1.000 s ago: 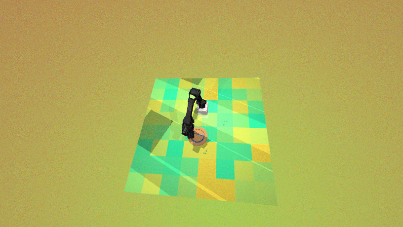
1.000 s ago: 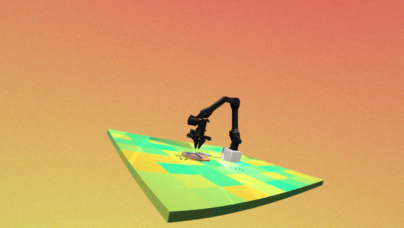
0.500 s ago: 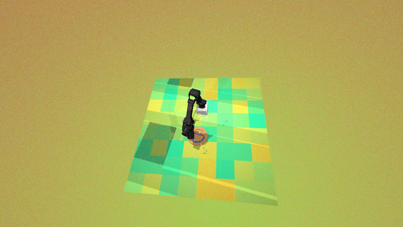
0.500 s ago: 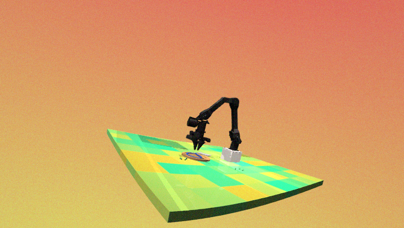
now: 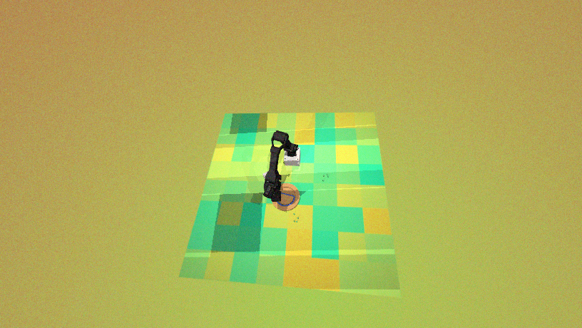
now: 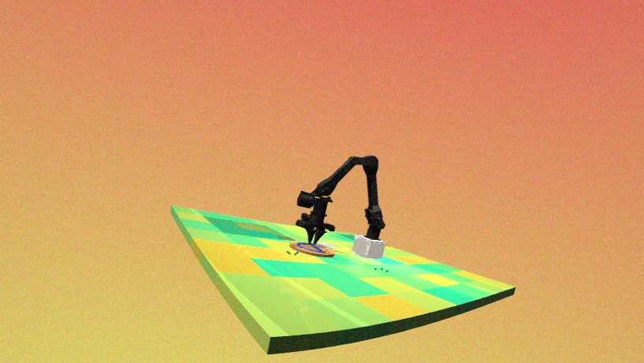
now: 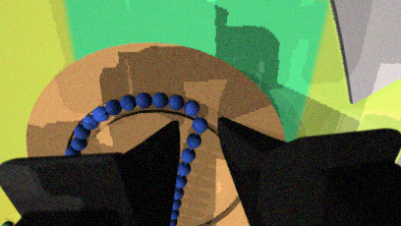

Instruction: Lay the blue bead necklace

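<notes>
The round tan bead board [image 5: 297, 195] [image 6: 324, 251] [image 7: 162, 64] lies flat on the patchwork table. The blue bead necklace [image 5: 289, 198] [image 6: 308, 247] [image 7: 143, 100] lies on the board. Part of it arcs along the dark groove at the left and top; another part cuts straight across the board's inside. My gripper [image 5: 278, 200] [image 6: 316, 241] [image 7: 199, 126] points straight down with its tips at the board. Its fingers stand narrowly apart. The straight stretch of beads runs through the gap between them, which is wider than a bead. The board's near part is hidden by the fingers.
The arm's white base block [image 5: 292, 157] [image 6: 368, 246] [image 7: 364, 44] stands just behind the board. Small dark specks [image 5: 325, 177] [image 5: 295, 218] lie on the table [image 5: 309, 269] near the board. The table's edges are well away.
</notes>
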`<state>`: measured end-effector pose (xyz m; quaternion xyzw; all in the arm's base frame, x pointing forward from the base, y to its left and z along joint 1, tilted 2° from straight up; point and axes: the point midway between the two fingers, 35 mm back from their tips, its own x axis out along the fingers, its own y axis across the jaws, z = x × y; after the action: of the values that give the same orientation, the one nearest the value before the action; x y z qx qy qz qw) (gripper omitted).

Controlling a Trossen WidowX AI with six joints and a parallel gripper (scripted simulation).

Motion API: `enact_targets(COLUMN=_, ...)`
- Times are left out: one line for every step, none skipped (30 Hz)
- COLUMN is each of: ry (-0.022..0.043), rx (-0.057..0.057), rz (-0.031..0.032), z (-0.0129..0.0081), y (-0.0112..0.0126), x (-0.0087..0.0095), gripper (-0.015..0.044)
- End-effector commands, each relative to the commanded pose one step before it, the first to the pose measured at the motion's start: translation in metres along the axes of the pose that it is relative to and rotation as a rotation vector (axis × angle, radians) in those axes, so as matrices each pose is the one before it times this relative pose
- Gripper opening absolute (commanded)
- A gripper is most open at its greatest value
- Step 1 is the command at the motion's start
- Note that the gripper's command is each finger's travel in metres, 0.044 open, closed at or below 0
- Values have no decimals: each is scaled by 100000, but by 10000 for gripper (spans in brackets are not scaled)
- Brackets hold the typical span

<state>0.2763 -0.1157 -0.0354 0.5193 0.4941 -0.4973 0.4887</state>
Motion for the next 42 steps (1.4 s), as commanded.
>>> enact_targets(ry=-163, rx=445, rz=-318, z=-6, y=-100, x=422, gripper=120)
enact_targets(ry=0, rx=0, rz=0, z=0, y=0, x=0, gripper=120)
enact_targets(ry=225, rx=-409, rz=161, z=-12, y=46, x=-262, gripper=94)
enact_targets(ry=0, rx=0, rz=0, z=0, y=0, x=0, gripper=67)
enact_targets(ry=0, rx=0, rz=0, z=0, y=0, x=0, gripper=41)
enact_targets(ry=0, rx=0, rz=0, z=0, y=0, x=0, gripper=15)
enact_targets(ry=0, rx=0, rz=0, z=0, y=0, x=0, gripper=0)
enact_targets(ry=0, rx=0, rz=0, z=0, y=0, x=0, gripper=0)
enact_targets(ry=0, rx=0, rz=0, z=0, y=0, x=0, gripper=0)
enact_targets(ry=0, rx=0, rz=0, z=0, y=0, x=0, gripper=0)
enact_targets(ry=0, rx=0, rz=0, z=0, y=0, x=0, gripper=0)
enact_targets(ry=0, rx=0, rz=0, z=0, y=0, x=0, gripper=0)
enact_targets(ry=0, rx=0, rz=0, z=0, y=0, x=0, gripper=0)
enact_targets(ry=0, rx=0, rz=0, z=0, y=0, x=0, gripper=0)
enact_targets(ry=0, rx=0, rz=0, z=0, y=0, x=0, gripper=0)
enact_targets(ry=0, rx=0, rz=0, z=0, y=0, x=0, gripper=0)
enact_targets(ry=0, rx=0, rz=0, z=0, y=0, x=0, gripper=0)
enact_targets(ry=0, rx=0, rz=0, z=0, y=0, x=0, gripper=0)
enact_targets(ry=0, rx=0, rz=0, z=0, y=0, x=0, gripper=0)
enact_targets(ry=0, rx=0, rz=0, z=0, y=0, x=0, gripper=0)
enact_targets(ry=0, rx=0, rz=0, z=0, y=0, x=0, gripper=0)
enact_targets(ry=0, rx=0, rz=0, z=0, y=0, x=0, gripper=0)
enact_targets(ry=0, rx=0, rz=0, z=0, y=0, x=0, gripper=0)
enact_targets(ry=0, rx=0, rz=0, z=0, y=0, x=0, gripper=0)
enact_targets(ry=0, rx=0, rz=0, z=0, y=0, x=0, gripper=0)
enact_targets(ry=0, rx=0, rz=0, z=0, y=0, x=0, gripper=0)
enact_targets(ry=0, rx=0, rz=0, z=0, y=0, x=0, gripper=0)
enact_targets(ry=0, rx=0, rz=0, z=0, y=0, x=0, gripper=0)
enact_targets(ry=0, rx=0, rz=0, z=0, y=0, x=0, gripper=0)
enact_targets(ry=0, rx=0, rz=0, z=0, y=0, x=0, gripper=0)
enact_targets(ry=0, rx=0, rz=0, z=0, y=0, x=0, gripper=0)
enact_targets(ry=0, rx=0, rz=0, z=0, y=0, x=0, gripper=0)
enact_targets(ry=0, rx=0, rz=0, z=0, y=0, x=0, gripper=0)
enact_targets(ry=0, rx=0, rz=0, z=0, y=0, x=0, gripper=0)
enact_targets(ry=0, rx=0, rz=0, z=0, y=0, x=0, gripper=0)
enact_targets(ry=0, rx=0, rz=0, z=0, y=0, x=0, gripper=0)
enact_targets(ry=0, rx=0, rz=0, z=0, y=0, x=0, gripper=0)
enact_targets(ry=0, rx=0, rz=0, z=0, y=0, x=0, gripper=0)
enact_targets(ry=0, rx=0, rz=0, z=0, y=0, x=0, gripper=0)
enact_targets(ry=0, rx=0, rz=0, z=0, y=0, x=0, gripper=0)
enact_targets(ry=-18, rx=33, rz=-12, z=1, y=-3, x=-45, gripper=0)
enact_targets(ry=-55, rx=98, rz=-37, z=3, y=-9, x=-134, gripper=0)
